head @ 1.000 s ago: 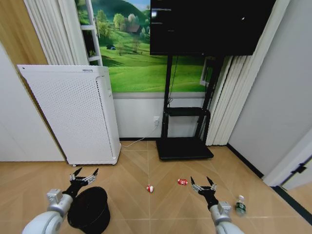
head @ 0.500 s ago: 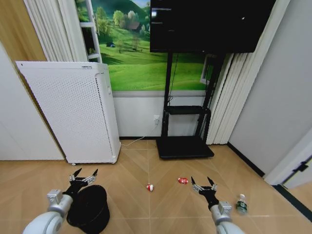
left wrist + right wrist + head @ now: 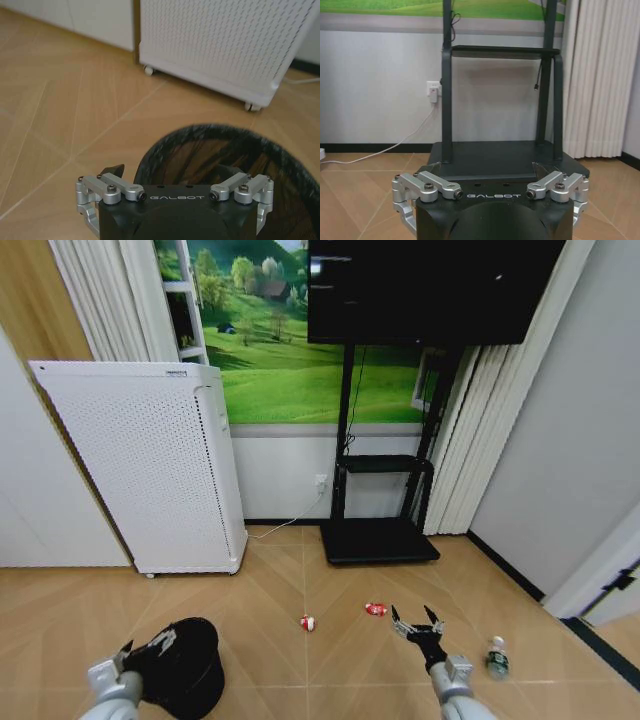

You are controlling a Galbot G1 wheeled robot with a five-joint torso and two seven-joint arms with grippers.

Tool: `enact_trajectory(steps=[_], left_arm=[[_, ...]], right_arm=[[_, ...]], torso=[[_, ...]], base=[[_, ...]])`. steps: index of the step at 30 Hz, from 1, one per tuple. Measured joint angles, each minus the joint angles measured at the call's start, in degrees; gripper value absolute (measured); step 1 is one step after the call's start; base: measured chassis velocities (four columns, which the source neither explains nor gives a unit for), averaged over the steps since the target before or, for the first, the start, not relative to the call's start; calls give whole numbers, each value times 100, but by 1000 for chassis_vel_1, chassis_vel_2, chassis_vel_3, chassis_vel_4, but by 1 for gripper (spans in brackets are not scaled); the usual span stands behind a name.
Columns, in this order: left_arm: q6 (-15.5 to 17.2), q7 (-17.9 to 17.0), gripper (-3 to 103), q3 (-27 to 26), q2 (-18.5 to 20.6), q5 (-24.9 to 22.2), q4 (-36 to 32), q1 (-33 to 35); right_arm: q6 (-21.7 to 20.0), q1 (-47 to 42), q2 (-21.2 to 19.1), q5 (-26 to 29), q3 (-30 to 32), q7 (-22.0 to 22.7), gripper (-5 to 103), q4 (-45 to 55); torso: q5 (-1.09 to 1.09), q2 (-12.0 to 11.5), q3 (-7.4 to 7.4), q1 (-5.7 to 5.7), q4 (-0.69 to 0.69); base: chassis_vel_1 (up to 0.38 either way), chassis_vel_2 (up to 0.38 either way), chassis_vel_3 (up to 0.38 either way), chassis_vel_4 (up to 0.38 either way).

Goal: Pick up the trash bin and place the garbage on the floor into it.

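Nearest to the robot, at the lower left of the head view, the left gripper [image 3: 142, 650] is low above the floor with its jaws spread. It is at the near rim of the trash bin [image 3: 188, 668], a small black round basket that stands on the wooden floor [image 3: 270, 585]. In the left wrist view the left gripper [image 3: 175, 172] points at the open mouth of the trash bin [image 3: 280, 165], and its two fingertips stand wide apart, one outside the rim and one over the opening. Whether a finger touches the rim, one cannot tell.

At the lower right, the right gripper [image 3: 418, 620] hangs above the floor, its jaws also spread and holding nothing. In the right wrist view the right gripper [image 3: 486, 170] faces the black TV stand [image 3: 497, 150].

The garbage lies on the floor, apart from the bin. A clear plastic bottle [image 3: 494, 658] lies to the right of the right gripper. One red-and-white wrapper [image 3: 375, 609] lies just to the left of the right gripper, and a second wrapper [image 3: 308, 623] lies between the two arms, a little farther than the bin.

Farther away, a tall white appliance [image 3: 150, 470] stands at the left wall, and the TV stand [image 3: 380, 540] stands against the back wall under a dark screen [image 3: 430, 290].
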Motion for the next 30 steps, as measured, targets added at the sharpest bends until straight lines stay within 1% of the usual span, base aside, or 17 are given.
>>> enact_trajectory(steps=[1,2,3,6,8,11,13,14,16,18,19,22,23,25,26,29,30], left_arm=[[0,0,100,0,0,0,0,0],[249,-243,100,6,12,-263,-10,0],[341,-282,100,5,32,-325,23,-10],[477,-287,103,3,87,-447,245,-123],[509,-288,100,12,105,-467,367,-193],[599,-441,85,56,83,-575,558,-349],[604,-477,85,62,78,-600,561,-354],[625,-614,80,101,48,-685,596,-376],[630,-644,74,124,38,-694,647,-397],[630,-656,63,147,30,-715,718,-427],[630,-656,63,147,30,-715,718,-427],[627,-660,46,185,20,-724,853,-495],[627,-660,46,185,20,-724,853,-495],[620,-646,35,194,9,-725,893,-531],[620,-646,35,194,9,-725,893,-531],[597,-584,19,194,18,-708,898,-533],[597,-584,19,194,18,-708,898,-533]], right_arm=[[0,0,0,0,0,0,100,0],[17,36,21,-8,2,95,100,-37],[18,69,26,-15,-7,129,100,-64],[18,125,29,-30,-46,159,100,-109],[16,143,29,-34,-63,168,100,-128],[16,188,15,-40,-85,213,100,-209],[16,191,13,-40,-85,218,100,-217],[16,214,-4,-27,-68,239,100,-259],[20,224,-18,-12,-53,245,100,-283],[27,232,-42,8,-29,252,100,-307],[27,232,-42,8,-29,252,100,-307],[57,234,-74,52,9,261,100,-341],[57,234,-74,52,9,261,100,-341],[110,233,-76,76,21,289,100,-379],[110,233,-76,76,21,289,100,-379],[137,236,-69,81,26,299,100,-406],[137,236,-69,81,26,299,100,-406]], torso=[[0,0,0,0,0],[1,5,3,1,0],[0,9,6,3,-1],[0,15,11,5,1],[0,17,13,6,0],[0,25,19,8,0],[0,26,19,8,0],[0,29,21,8,0],[0,31,23,9,0],[0,33,24,10,0],[0,33,24,10,0],[0,37,27,11,0],[0,37,27,11,0],[1,41,30,12,0],[1,41,30,12,0],[0,44,32,13,0],[0,44,32,13,0]], base=[[0,0,0,0],[0,0,0,0],[0,0,0,0],[0,0,0,0],[0,0,0,0],[0,0,0,0],[0,0,0,0],[0,0,0,0],[0,0,0,0],[0,0,0,0],[0,0,0,0],[0,0,0,0],[0,0,0,0],[0,0,0,0],[0,0,0,0],[0,0,0,0],[0,0,0,0]])
